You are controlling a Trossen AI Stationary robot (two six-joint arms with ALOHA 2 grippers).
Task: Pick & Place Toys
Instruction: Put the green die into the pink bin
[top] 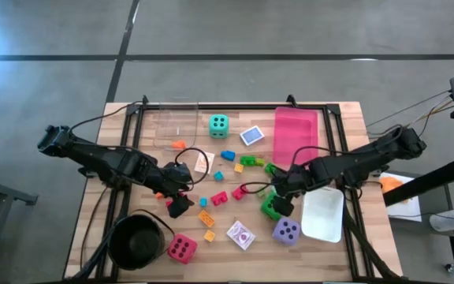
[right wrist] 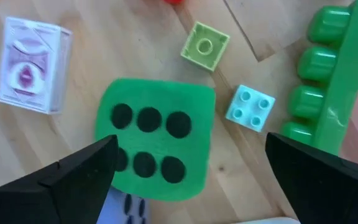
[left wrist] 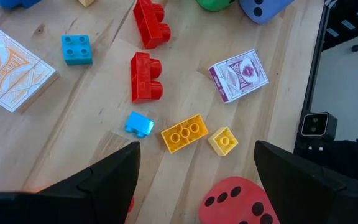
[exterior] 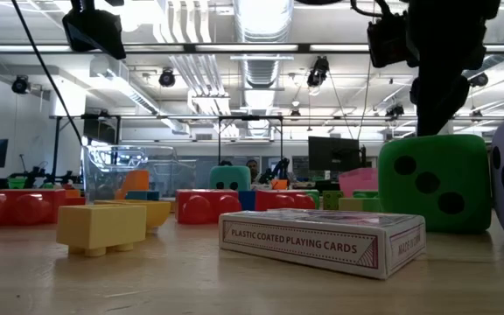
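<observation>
Your right gripper (right wrist: 185,180) hangs with fingers spread wide over the soft green six-dot die (right wrist: 155,137), gripping nothing. The purple die (top: 286,230) lies just beside that green die, between it and the white tray (top: 324,214). Your left gripper (left wrist: 194,180) stands wide and empty above small yellow plastic blocks (left wrist: 183,132), farther from the green die.

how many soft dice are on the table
4. The teal die sits near the clear tray, the green die under the open right gripper, the purple die beside it, the pink-red die by the black pot.
</observation>
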